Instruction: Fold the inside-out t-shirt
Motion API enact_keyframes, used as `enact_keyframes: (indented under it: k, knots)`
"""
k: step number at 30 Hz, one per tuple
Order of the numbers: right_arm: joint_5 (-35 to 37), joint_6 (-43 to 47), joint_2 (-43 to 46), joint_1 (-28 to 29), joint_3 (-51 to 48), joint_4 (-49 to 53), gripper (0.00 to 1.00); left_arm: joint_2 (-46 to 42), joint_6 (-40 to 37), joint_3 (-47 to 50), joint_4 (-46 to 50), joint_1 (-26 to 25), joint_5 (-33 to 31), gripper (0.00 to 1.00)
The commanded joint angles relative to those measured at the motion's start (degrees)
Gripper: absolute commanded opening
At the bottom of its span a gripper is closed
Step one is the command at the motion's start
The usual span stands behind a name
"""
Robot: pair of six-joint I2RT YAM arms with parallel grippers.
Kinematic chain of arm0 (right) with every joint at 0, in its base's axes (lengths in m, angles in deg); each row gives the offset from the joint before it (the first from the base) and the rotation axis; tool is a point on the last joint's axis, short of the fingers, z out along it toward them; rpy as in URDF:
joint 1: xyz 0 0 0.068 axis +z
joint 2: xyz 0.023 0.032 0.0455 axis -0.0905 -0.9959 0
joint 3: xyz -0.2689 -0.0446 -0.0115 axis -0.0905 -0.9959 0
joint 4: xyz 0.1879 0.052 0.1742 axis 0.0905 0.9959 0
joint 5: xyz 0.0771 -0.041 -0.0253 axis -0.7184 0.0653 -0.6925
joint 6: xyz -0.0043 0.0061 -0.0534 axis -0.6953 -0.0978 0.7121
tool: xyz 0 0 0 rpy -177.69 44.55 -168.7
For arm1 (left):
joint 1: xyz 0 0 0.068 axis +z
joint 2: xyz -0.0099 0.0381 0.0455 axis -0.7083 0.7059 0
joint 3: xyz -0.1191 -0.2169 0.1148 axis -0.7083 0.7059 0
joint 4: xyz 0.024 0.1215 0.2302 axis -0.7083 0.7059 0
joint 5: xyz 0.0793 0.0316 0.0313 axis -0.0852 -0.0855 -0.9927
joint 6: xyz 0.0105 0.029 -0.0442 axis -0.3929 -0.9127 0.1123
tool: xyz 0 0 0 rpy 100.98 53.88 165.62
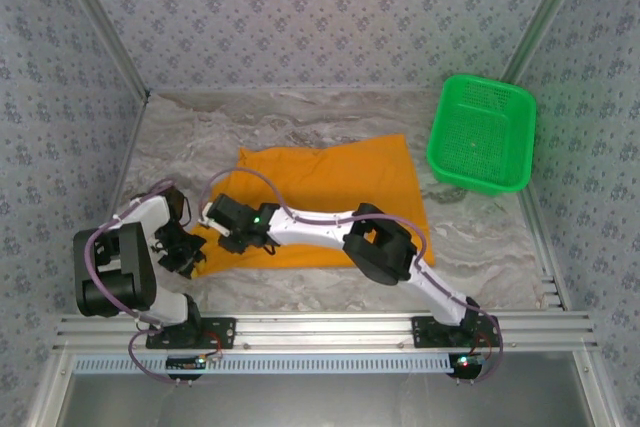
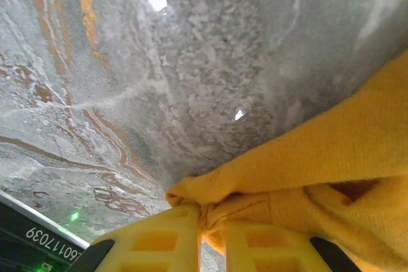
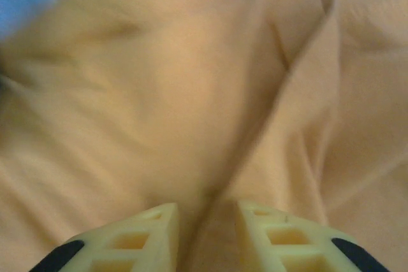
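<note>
The left gripper (image 2: 209, 222) has its yellow fingers (image 2: 159, 240) drawn close together on a bunched corner of the t-shirt (image 1: 340, 187), the cloth wedged into the narrow slit between them just above the marbled table (image 1: 480, 237). The right gripper (image 3: 207, 209) sits just beside it, the arm reaching across from the right base. A ridge of orange cloth runs into the gap between its fingers, but that view is blurred and I cannot tell whether the jaws are clamped on the fold or merely straddling it. In the top view both grippers work the near-left corner of the garment, which lies across the middle of the table as a broad, roughly four-sided sheet. It is wrinkled near the grippers and smoother toward its far and right edges. No sleeve sticks out from the outline, so some tucking may be done, though the pictures cannot settle that. As a judgement, the folding is at an early or middle stage. The shirt is spread wide, not gathered into a compact bundle, and the held corner has yet to be carried over to make a fold. The green basket (image 1: 478, 179) stands at the far right of the table, well apart from the shirt, and its mesh floor looks bare.
</note>
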Motion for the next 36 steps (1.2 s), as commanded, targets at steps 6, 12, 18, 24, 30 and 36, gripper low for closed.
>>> enact_keyframes:
  k: [6, 12, 18, 24, 30, 36]
  knots:
    - [12.6, 1.2, 1.9, -6.3, -1.1, 2.9, 0.11, 1.3, -1.1, 2.5, -2.5, 1.3, -4.6, 0.15]
    - [10.0, -6.3, 4.5, -12.7, 0.4, 4.7, 0.35, 1.2, -1.4, 2.4, -2.3, 1.3, -4.4, 0.15]
    - [-6.9, -6.8, 9.4, -14.8, -3.5, 3.9, 0.54, 0.8, -1.8, 2.0, -1.7, 1.3, -2.8, 0.17]
    - [-12.0, -7.5, 12.6, -9.9, -6.9, 3.5, 0.57, -0.5, -1.9, 1.2, -0.9, 1.3, -3.3, 0.19]
    - [-16.9, -9.1, 12.9, -5.9, -7.1, 0.9, 0.55, 0.2, -2.0, 0.7, -0.8, 1.5, -3.4, 0.19]
    - [-6.6, -4.9, 7.2, -5.7, -4.7, 0.2, 0.52, -0.2, -2.1, 0.9, -0.7, 1.5, -4.3, 0.19]
